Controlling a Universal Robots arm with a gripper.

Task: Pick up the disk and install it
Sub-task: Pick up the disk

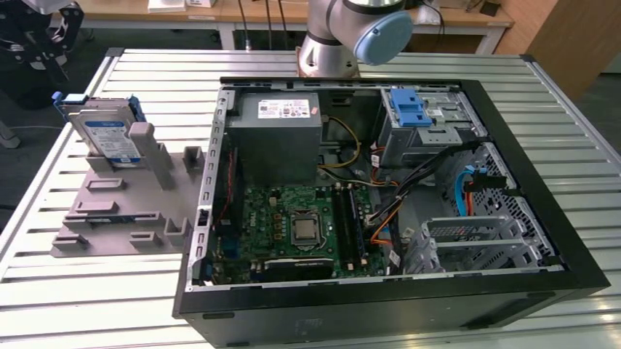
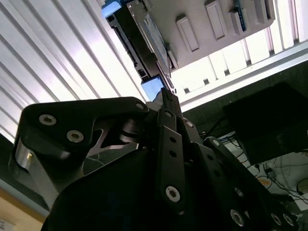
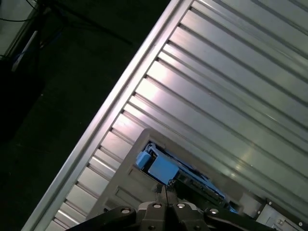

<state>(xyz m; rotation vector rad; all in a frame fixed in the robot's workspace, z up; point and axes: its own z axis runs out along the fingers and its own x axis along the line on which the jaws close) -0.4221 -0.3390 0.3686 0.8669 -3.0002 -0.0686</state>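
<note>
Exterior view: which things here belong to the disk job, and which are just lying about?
Belong to the job:
disk, standing in the grey holder
gripper
open computer case

Just lying about:
power supply box
motherboard
slatted table

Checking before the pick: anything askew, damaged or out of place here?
Nothing stands out. The disk stands on edge in the grey holder, the gripper is close to it, and the open computer case lies flat on the slatted table.
</note>
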